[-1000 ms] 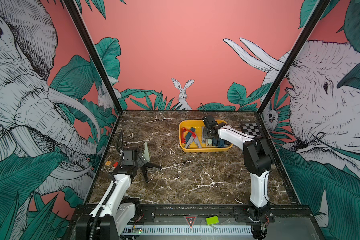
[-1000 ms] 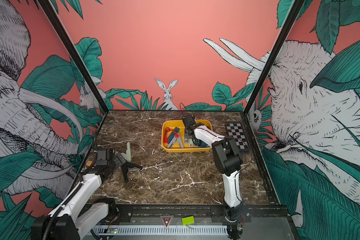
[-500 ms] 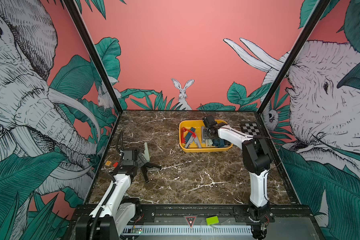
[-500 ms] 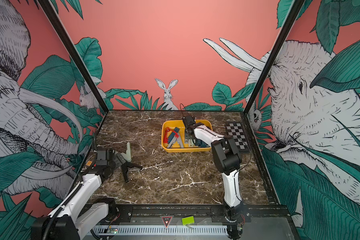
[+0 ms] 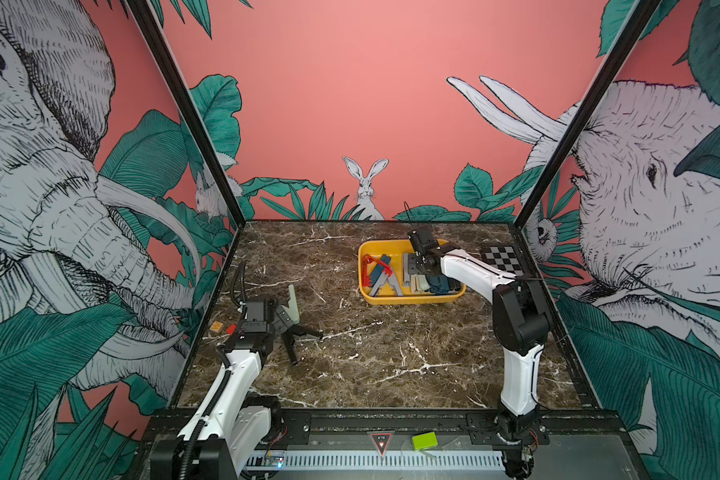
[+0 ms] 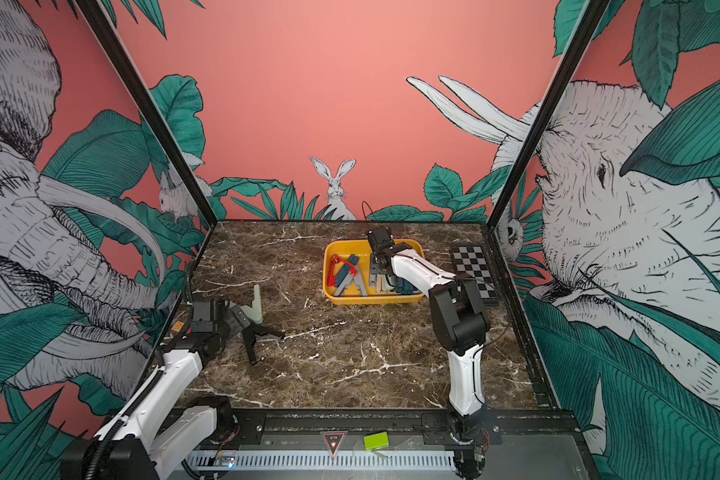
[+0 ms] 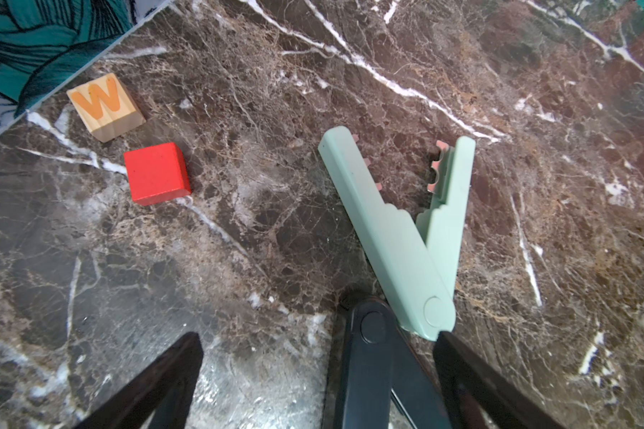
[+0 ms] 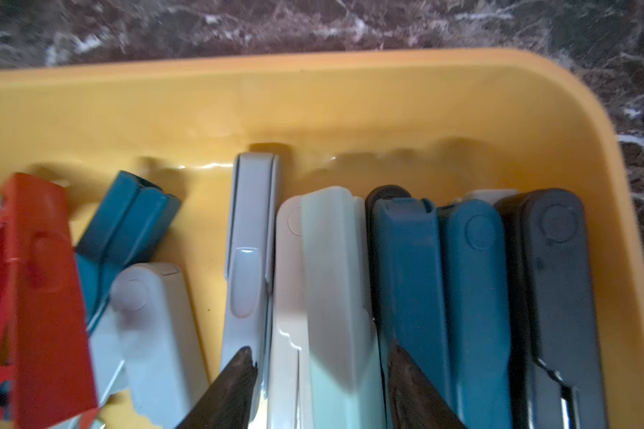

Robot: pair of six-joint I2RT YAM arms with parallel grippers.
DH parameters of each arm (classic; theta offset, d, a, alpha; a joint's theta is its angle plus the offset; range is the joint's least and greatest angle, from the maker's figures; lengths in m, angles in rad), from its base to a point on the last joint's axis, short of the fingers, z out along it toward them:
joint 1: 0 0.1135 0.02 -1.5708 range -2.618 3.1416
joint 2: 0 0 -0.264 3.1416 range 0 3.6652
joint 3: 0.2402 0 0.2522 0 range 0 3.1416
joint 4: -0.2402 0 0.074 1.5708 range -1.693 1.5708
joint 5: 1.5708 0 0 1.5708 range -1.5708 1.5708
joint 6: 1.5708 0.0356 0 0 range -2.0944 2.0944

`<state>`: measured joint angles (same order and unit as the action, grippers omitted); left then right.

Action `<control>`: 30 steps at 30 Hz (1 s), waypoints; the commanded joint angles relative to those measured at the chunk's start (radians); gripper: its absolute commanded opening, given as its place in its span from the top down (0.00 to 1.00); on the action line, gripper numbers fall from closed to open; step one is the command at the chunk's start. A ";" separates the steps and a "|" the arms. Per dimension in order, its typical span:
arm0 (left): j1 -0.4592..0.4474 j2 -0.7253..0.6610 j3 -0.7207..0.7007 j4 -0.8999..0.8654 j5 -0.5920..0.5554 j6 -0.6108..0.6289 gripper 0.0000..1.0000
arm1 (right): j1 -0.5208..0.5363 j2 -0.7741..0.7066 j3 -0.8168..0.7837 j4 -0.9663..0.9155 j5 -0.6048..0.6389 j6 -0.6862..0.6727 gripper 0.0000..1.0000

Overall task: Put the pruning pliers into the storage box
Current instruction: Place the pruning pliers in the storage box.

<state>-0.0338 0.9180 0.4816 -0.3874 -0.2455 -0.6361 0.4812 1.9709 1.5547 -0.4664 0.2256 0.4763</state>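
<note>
The yellow storage box [image 5: 412,300] [image 8: 313,104] stands at the back right and holds several folded pruning pliers: red, teal, grey, black. My right gripper [image 5: 418,272] [image 8: 319,349] hangs low inside it, open, its fingers standing either side of a pale mint-and-beige pliers [image 8: 328,260] that lies among the others. At the left, a mint V-shaped pliers [image 7: 398,230] [image 5: 292,305] and a black pliers [image 7: 372,364] [image 5: 298,338] lie on the marble, hinges touching. My left gripper [image 7: 316,334] [image 5: 285,320] hovers over the black one's hinge, wide open and empty.
A wooden W block [image 7: 103,106] and a red block [image 7: 157,172] sit near the left wall. A chequered board [image 5: 501,262] lies right of the box. A green tag [image 5: 424,440] rests on the front rail.
The right gripper's jaws have spread apart over the box, letting go of the pale pliers. The left arm has stayed still.
</note>
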 commanded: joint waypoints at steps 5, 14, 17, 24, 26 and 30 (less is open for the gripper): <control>-0.018 -0.022 0.013 -0.038 -0.024 -0.015 0.01 | 0.029 -0.154 -0.101 0.169 -0.113 -0.087 0.41; -0.197 -0.023 0.014 -0.139 -0.081 -0.150 0.01 | 0.071 -0.222 -0.166 0.204 -0.069 -0.114 0.38; -0.298 -0.013 0.000 -0.158 -0.093 -0.268 0.01 | 0.071 -0.243 -0.186 0.199 -0.064 -0.118 0.37; -0.355 0.101 0.024 -0.099 -0.076 -0.369 0.01 | 0.069 -0.281 -0.236 0.187 -0.038 -0.119 0.35; -0.356 0.161 0.050 -0.105 -0.057 -0.378 0.01 | 0.067 -0.298 -0.268 0.189 -0.028 -0.119 0.35; -0.357 0.254 0.071 -0.088 -0.030 -0.393 0.01 | 0.059 -0.336 -0.314 0.200 -0.013 -0.121 0.34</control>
<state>-0.3859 1.1404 0.5232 -0.4839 -0.2905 -0.9775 0.5488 1.6733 1.2675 -0.2905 0.1799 0.3649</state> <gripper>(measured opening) 0.992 0.664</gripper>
